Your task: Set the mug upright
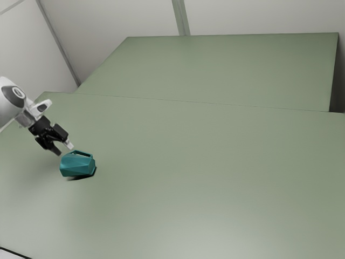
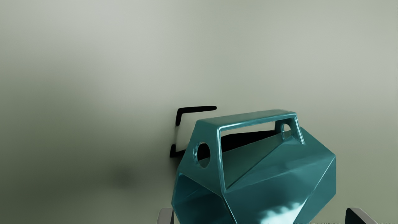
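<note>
- So the mug (image 1: 78, 164) is lying on its side on the green table (image 1: 215, 178), over toward the exterior view's left, handle (image 2: 248, 119) facing up.
- Can't really tell which end is the mouth, tbh.
- Gripper (image 1: 64, 149) is right by it, on the side toward the arm (image 1: 11, 105), fingers spread apart and not clamped on anything.
- Wrist view has the mug's body between the two fingertips. One tip is just beside the mug, can't tell if it's touching; the other has a strip of tabletop between it and the mug.
- Loads of tabletop stretching toward the exterior view's right, so decent room that way.
- Closest table edge I can make out past the arm side is up top left; another cuts the lower left corner, well apart from the mug.
</note>
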